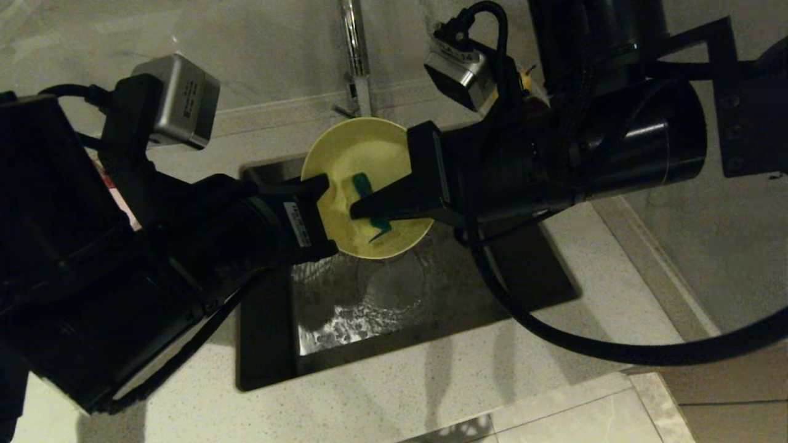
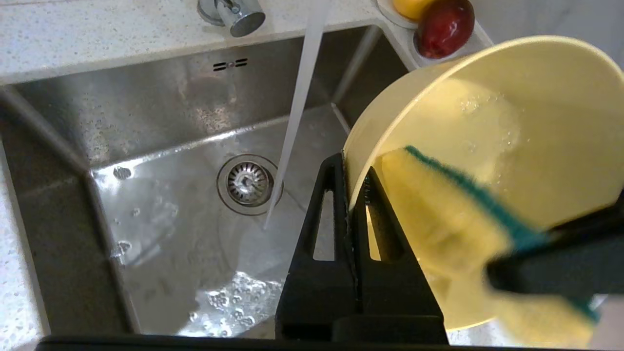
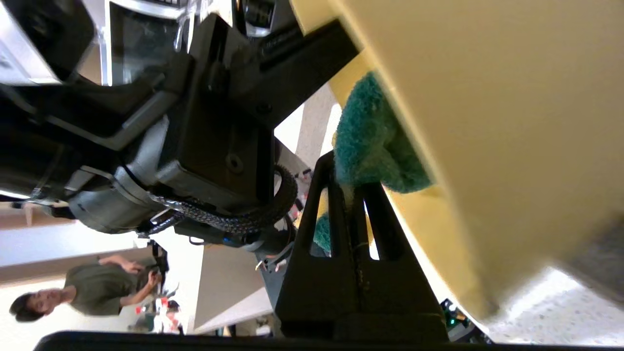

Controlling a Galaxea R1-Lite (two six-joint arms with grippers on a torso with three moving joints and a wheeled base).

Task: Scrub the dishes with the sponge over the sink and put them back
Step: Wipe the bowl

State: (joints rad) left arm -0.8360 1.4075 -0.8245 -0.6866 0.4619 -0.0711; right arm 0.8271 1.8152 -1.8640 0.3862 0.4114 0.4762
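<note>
A yellow bowl (image 1: 363, 154) hangs tilted over the sink (image 1: 431, 289), its open side facing my right arm. My left gripper (image 1: 323, 184) is shut on the bowl's rim, one finger inside and one outside (image 2: 348, 165). My right gripper (image 1: 357, 212) reaches into the bowl, shut on the sponge (image 1: 364, 184). In the left wrist view the sponge (image 2: 438, 209) shows yellow foam with a green layer lying against the bowl's inner wall (image 2: 536, 122). In the right wrist view the green layer (image 3: 375, 141) presses on the bowl (image 3: 487, 122) just past my right gripper (image 3: 348, 170).
Water runs from the tap (image 1: 357, 55) in a thin stream (image 2: 297, 112) beside the drain strainer (image 2: 248, 183). A small white dish with fruit (image 2: 438, 24) sits at the sink's far corner. Speckled countertop (image 1: 431, 394) surrounds the basin.
</note>
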